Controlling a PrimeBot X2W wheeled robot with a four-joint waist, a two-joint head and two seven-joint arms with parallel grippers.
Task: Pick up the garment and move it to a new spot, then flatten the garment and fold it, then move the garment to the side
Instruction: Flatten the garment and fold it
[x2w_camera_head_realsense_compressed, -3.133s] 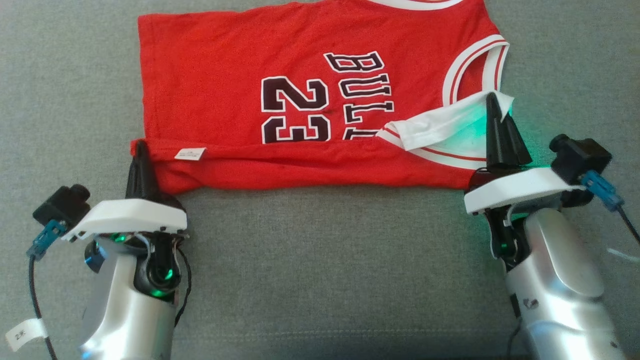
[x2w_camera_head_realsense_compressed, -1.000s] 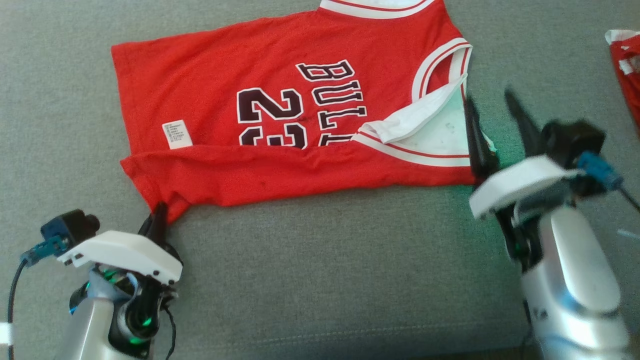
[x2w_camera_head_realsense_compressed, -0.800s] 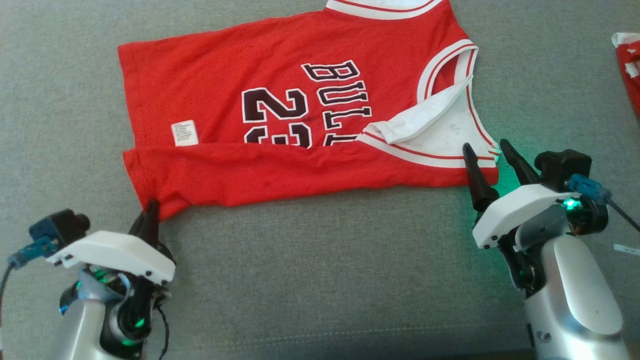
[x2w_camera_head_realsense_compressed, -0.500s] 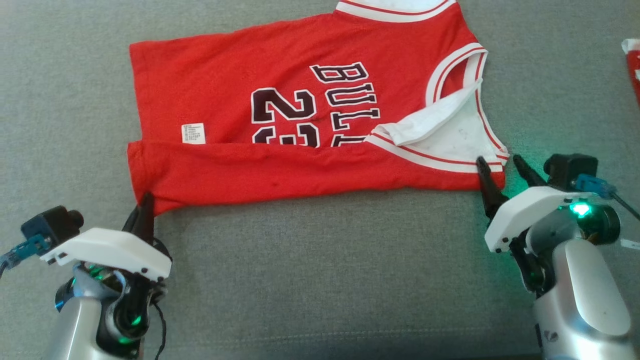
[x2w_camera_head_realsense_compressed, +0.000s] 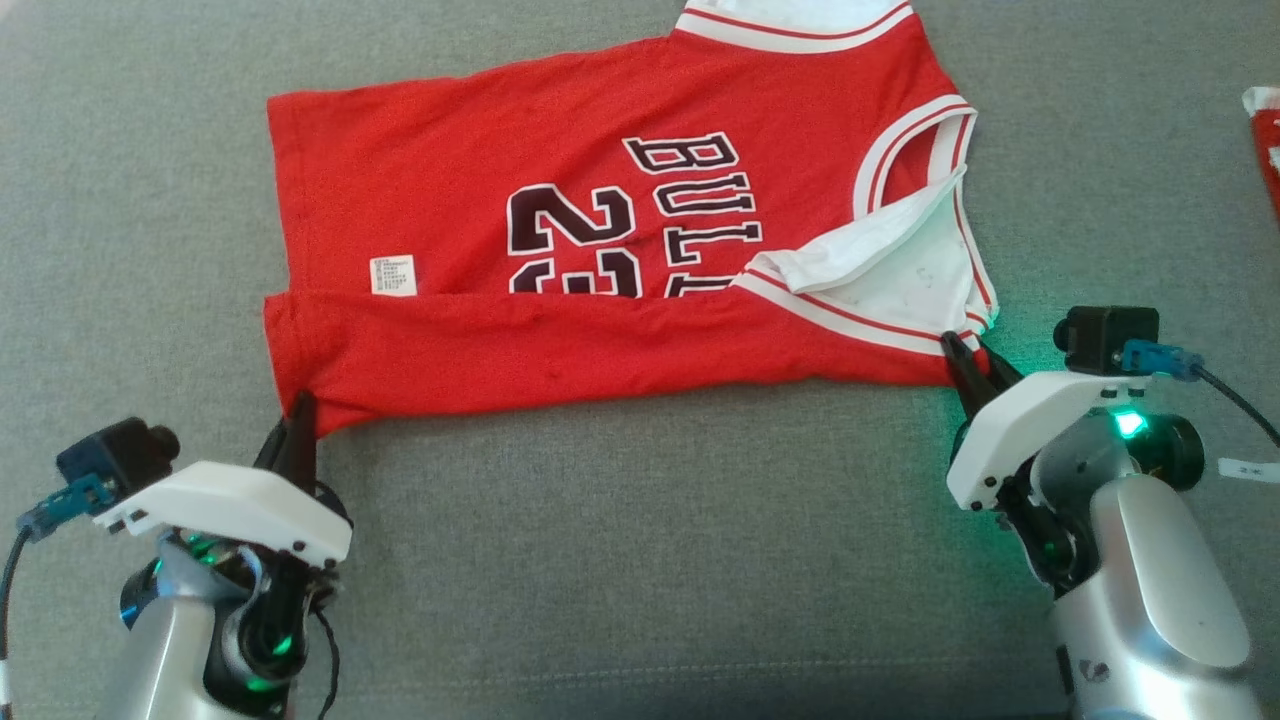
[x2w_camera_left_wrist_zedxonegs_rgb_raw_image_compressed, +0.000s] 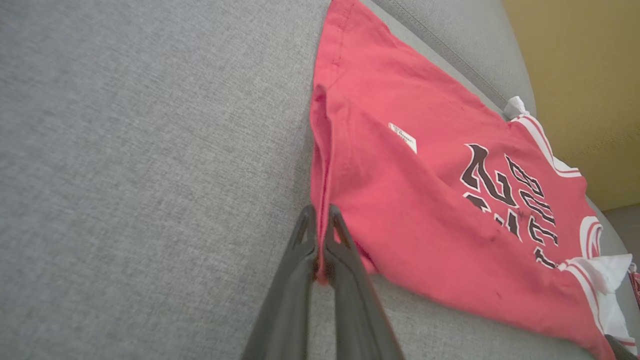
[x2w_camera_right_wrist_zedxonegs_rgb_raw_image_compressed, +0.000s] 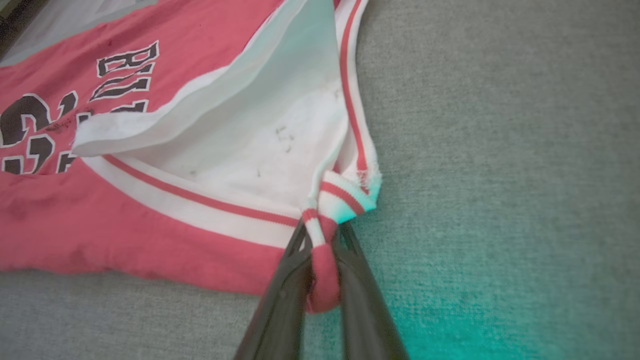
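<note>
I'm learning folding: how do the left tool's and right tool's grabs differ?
The left tool pinches a plain red hem corner of the shirt; the right tool pinches a red-and-white striped armhole corner. Cloth bunches thick in the right tool, thin in the left tool. Both are shut on the same shirt.

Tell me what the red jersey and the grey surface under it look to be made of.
The red jersey: soft matte knit cloth, fibre unclear; it creases and bunches in the right pincer. The grey surface: matte woven upholstery fabric, apparently; coarse weave and a stitched seam show.
</note>
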